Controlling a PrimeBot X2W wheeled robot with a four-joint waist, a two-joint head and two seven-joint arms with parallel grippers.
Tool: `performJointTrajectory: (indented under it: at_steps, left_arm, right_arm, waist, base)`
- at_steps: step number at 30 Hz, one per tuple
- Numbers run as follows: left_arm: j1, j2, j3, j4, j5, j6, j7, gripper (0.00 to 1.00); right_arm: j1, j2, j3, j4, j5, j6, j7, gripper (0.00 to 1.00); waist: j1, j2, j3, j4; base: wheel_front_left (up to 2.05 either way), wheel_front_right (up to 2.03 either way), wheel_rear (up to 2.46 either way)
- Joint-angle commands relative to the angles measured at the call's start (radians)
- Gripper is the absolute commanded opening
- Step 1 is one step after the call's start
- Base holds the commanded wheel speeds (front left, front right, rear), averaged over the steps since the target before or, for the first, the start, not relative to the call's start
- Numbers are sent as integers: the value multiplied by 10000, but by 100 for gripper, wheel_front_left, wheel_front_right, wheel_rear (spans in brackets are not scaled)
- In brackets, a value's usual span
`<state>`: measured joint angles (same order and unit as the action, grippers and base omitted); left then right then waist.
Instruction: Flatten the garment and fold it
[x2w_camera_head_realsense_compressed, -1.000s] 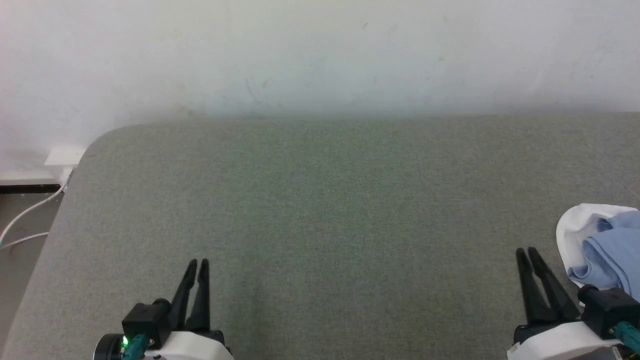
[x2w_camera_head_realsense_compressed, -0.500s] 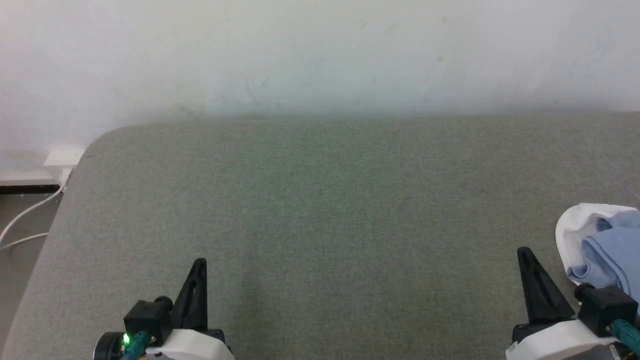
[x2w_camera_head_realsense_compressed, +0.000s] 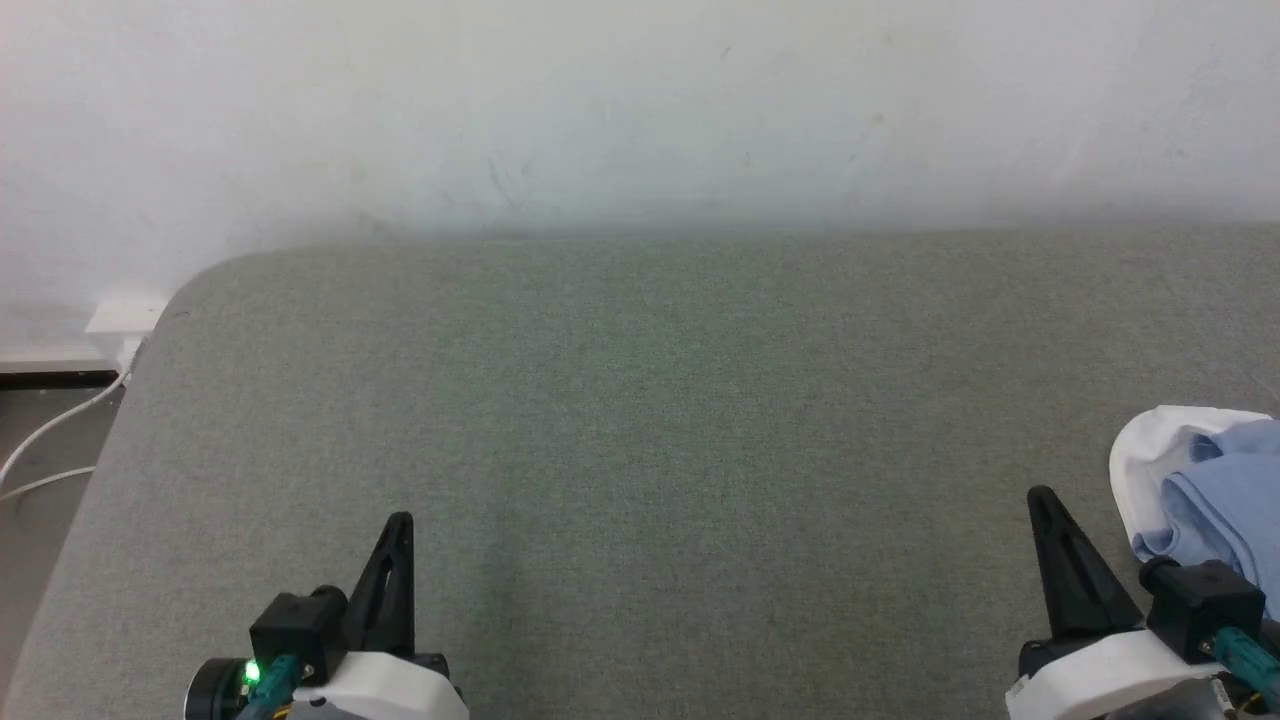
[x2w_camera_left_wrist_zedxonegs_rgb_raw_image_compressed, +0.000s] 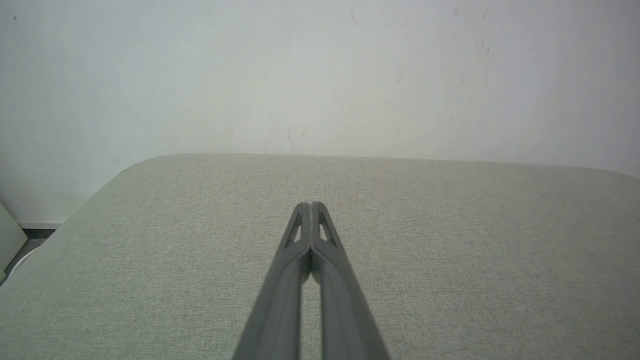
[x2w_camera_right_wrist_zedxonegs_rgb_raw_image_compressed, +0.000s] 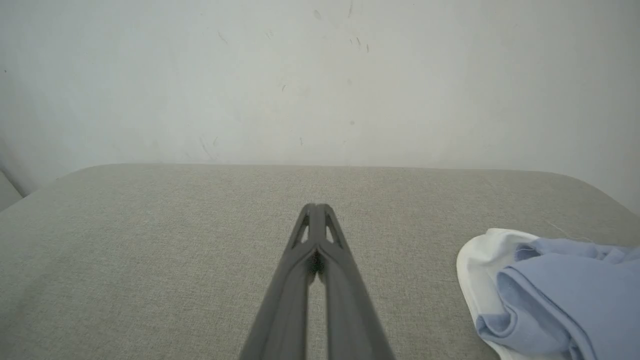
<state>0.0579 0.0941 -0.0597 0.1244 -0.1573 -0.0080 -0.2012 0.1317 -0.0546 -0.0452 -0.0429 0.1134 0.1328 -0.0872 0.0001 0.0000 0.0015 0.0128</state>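
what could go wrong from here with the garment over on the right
1. The garment lies bunched at the head view's right edge, partly cut off, so a grab may catch several layers.
2. The right gripper is shut beside it; unless it opens first, it would likely just push the cloth.
3. The left gripper, also shut, sits far across the surface; a long reach.

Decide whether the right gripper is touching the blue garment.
Apart. The right wrist view shows bare grey surface between the right gripper and the garment.
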Motion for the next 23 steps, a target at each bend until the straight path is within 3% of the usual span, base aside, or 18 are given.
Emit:
performJointTrajectory:
  at_steps: [1, 23]
  left_arm:
    - [-129, -46, 60, -86, 117, 18, 73, 0]
    - [-233, -137, 184, -354, 454, 32, 522, 0]
  right_arm:
    - [-154, 12, 26, 42, -93, -5, 56, 0]
    - [-424, 19, 124, 132, -334, -9, 245, 0]
  waist:
    - [-1, 0, 0, -2]
    - [-1, 0, -4, -31]
  base:
    - [0, 0, 0]
    - [0, 0, 0]
